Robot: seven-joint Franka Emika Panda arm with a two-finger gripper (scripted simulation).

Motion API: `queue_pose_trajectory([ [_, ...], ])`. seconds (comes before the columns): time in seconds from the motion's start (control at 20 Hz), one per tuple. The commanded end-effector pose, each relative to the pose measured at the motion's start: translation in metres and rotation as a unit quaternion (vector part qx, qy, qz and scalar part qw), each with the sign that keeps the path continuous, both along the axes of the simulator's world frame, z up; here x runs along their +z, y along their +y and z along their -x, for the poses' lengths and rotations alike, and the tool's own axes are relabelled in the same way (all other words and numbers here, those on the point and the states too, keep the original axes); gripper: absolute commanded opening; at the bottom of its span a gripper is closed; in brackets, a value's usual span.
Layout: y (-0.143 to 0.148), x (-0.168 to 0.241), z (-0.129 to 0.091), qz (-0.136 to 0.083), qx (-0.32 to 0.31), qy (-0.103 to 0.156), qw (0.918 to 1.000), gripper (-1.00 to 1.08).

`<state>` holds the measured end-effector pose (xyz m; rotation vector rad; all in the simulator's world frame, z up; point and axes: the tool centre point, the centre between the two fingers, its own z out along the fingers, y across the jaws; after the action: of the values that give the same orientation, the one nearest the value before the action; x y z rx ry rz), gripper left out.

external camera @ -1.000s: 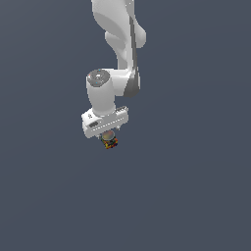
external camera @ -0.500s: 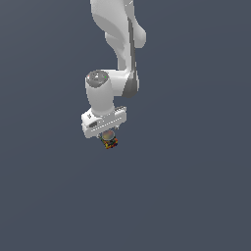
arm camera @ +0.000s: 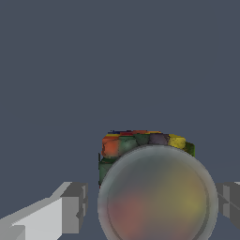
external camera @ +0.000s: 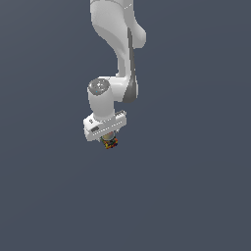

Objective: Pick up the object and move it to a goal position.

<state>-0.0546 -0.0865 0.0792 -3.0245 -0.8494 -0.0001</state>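
Note:
The object (external camera: 111,143) is a small block patched in red, yellow, green and orange, and it is right under the white gripper (external camera: 108,139) in the exterior view. In the wrist view the object (arm camera: 136,143) sits between the two grey fingers (arm camera: 75,206), and the gripper (arm camera: 152,204) is open around it. A hazy, see-through sphere (arm camera: 157,197) overlaps the near part of the block and hides its lower half.
Behind the white arm (external camera: 115,54), which reaches down from the top of the exterior view, there is only a plain dark grey-blue background. No table edge, container or other object shows.

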Motion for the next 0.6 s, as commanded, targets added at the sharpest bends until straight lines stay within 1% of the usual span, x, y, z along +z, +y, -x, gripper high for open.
queue_pose_trajectory([
  [0.0,-0.0001,-0.0113,0.0004,0.000,0.000,0.000,1.0000,1.00],
  [0.3,-0.0003,-0.0213,-0.0004,0.000,0.001,0.000,1.0000,1.00],
  [0.35,-0.0003,-0.0213,-0.0004,0.000,0.001,0.000,1.0000,-1.00],
  [0.55,-0.0003,-0.0213,-0.0004,0.000,0.001,0.000,1.0000,-1.00],
])
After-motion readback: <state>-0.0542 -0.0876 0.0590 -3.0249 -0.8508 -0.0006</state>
